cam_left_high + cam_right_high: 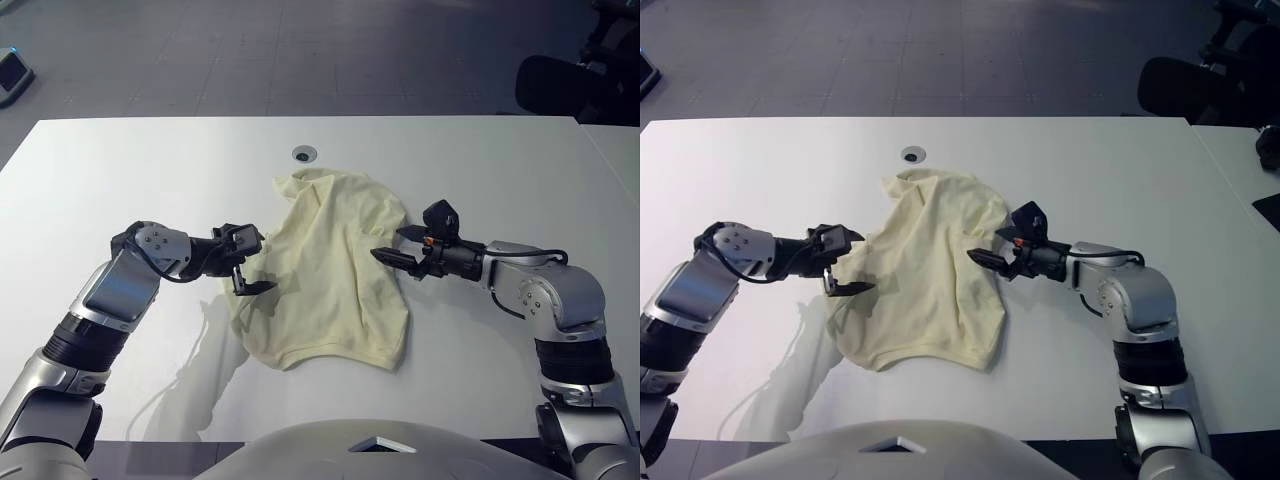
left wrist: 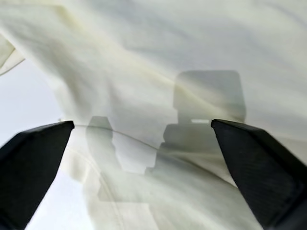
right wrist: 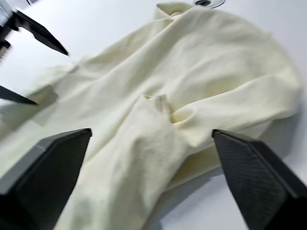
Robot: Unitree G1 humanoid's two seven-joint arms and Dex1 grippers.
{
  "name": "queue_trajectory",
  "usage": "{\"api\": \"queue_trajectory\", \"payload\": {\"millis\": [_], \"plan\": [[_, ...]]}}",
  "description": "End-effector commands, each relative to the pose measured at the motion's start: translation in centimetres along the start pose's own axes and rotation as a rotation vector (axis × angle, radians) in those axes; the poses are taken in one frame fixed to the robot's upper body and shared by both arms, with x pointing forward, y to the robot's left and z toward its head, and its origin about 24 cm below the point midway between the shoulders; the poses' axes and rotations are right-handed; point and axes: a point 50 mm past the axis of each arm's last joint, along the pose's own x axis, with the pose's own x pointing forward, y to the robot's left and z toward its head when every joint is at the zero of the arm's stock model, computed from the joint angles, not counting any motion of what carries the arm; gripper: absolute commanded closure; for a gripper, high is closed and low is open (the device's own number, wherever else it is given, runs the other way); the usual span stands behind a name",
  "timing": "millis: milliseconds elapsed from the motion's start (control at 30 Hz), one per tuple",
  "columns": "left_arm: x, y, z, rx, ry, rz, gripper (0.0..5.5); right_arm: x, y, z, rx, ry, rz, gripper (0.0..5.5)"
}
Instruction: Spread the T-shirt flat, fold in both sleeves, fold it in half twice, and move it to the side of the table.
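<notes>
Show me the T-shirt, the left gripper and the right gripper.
T-shirt (image 1: pixel 330 270), left eye view, middle of the cloth.
left gripper (image 2: pixel 142 122), left wrist view, between its fingertips.
right gripper (image 3: pixel 152 130), right wrist view, between its fingertips.

**Your T-shirt (image 1: pixel 330 270): crumpled, not yet spread flat**

You have a pale cream-yellow T-shirt lying in a rumpled heap near the middle of the white bench (image 1: pixel 120 170). It runs lengthwise away from you. The far end is narrower, and a folded edge there sits just beside the round port (image 1: pixel 304 153) in the bench top. The near end is wider and finishes in a curved edge. Soft creases cross the cloth, and one flap lies doubled over on top.
</notes>
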Motion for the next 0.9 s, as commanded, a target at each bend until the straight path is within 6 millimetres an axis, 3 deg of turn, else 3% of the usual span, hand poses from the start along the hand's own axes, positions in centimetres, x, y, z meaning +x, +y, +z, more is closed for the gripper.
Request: {"api": "queue_trajectory", "payload": {"millis": [33, 467, 833, 900], "plan": [[0.3, -0.3, 0.0, 0.007, 0.005, 0.001, 0.10, 0.2, -0.1, -0.1, 0.039, 0.012, 0.007, 1.75], [0.5, -0.6, 0.2, 0.012, -0.001, 0.004, 0.10, 1.1, -1.2, -0.5, 0.025, 0.033, -0.036, 3.82], [0.6, -0.7, 0.2, 0.016, -0.004, 0.000, 0.10, 1.4, -0.7, -1.2, -0.013, 0.058, -0.014, 5.49], [0.6, -0.7, 0.2, 0.017, -0.004, 0.001, 0.10, 1.3, -0.9, -1.2, -0.027, 0.063, -0.022, 5.49]]}}
